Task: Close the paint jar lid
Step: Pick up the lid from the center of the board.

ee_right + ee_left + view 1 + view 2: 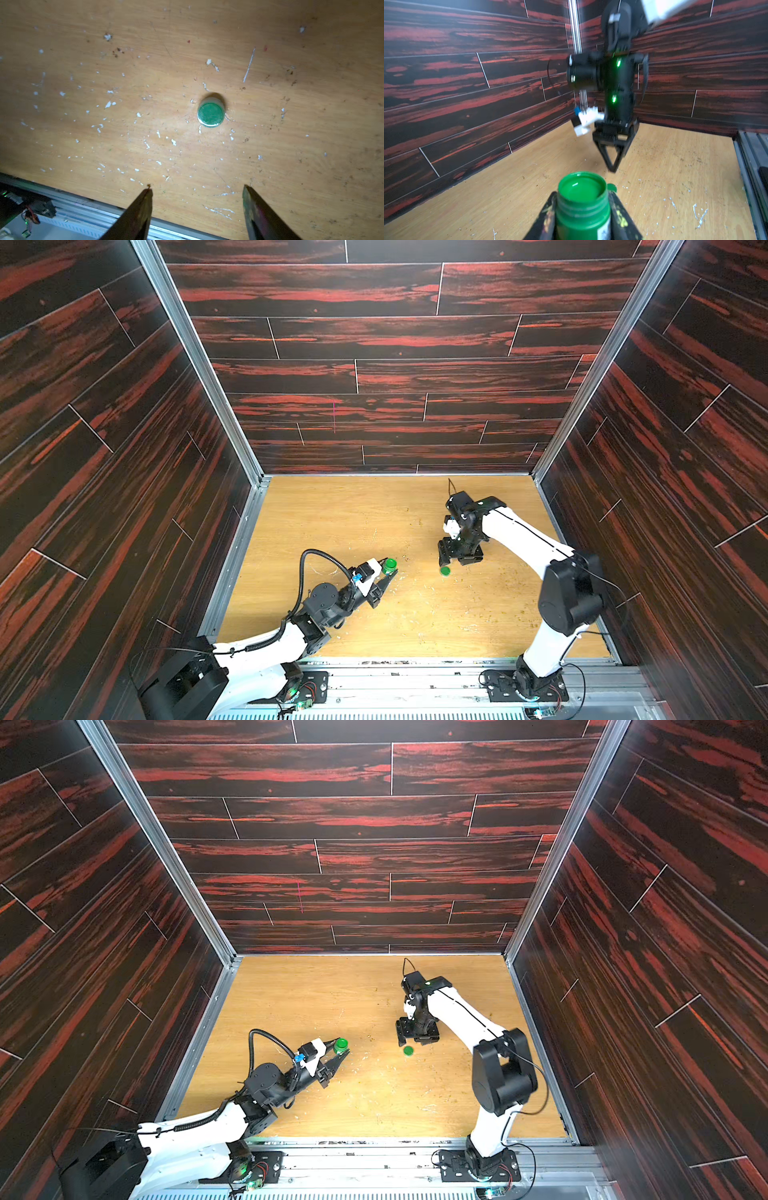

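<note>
The left gripper (389, 568) is found closed firmly on the paint jar (389, 564), which is seen low in the frame and close to centre in both top views. One finger (619, 216) is pressed against each side of the jar. The mouth of the jar is uncovered, and green paint is visible inside it in the left wrist view. The jar's base is held clear of the wooden table (353, 522).

The right gripper (452, 562) is pointed down at the table, to the right of the jar in the frame and well apart from it. Its jaws are parted and nothing is held between them.

The lid (445, 571) is lying flat on the table, just below the right gripper's tips in the frame. No contact with either finger is seen. In the right wrist view the lid is clear of both fingertips. White and dark flecks are noted on the table around the lid.
</note>
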`<state>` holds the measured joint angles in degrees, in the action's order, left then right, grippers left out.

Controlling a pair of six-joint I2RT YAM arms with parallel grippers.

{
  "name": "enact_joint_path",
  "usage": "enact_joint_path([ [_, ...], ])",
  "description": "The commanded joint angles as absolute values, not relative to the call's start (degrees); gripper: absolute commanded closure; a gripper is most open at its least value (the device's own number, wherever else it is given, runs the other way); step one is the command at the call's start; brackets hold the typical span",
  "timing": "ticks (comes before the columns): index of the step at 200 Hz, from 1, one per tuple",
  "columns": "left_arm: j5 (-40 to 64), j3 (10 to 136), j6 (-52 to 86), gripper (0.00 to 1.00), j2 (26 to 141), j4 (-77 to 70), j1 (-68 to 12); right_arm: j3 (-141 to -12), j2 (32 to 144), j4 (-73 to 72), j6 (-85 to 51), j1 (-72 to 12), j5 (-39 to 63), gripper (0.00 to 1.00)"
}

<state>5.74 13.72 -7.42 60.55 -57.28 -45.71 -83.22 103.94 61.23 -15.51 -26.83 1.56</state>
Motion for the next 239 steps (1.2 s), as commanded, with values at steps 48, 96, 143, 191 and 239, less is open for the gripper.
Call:
enact_joint_path([
  [48,5.3,12.8,-6.4,0.84,55.9,-56.5,-45.6,-81.0,110.3,56.4,-18.1,-29.6,-3.8,0.32],
  [96,4.6,12.7,-6.4,0.84,56.2,-56.1,-45.6,-79.5,111.9,54.1,-18.8,-29.8,-4.9,0.37],
  [143,4.2,12.4,-6.6,0.85,56.2,-56.7,-45.6,-79.9,113.9,53.0,-19.2,-30.1,-5.2,0.42],
  [191,4.2,12.3,-6.5,0.85,56.1,-56.7,-45.5,-79.6,115.3,51.5,-19.9,-30.1,-6.6,0.47],
  [239,4.5,12.4,-6.4,0.85,56.2,-56.4,-45.6,-79.2,116.5,50.7,-20.1,-30.3,-8.2,0.50],
])
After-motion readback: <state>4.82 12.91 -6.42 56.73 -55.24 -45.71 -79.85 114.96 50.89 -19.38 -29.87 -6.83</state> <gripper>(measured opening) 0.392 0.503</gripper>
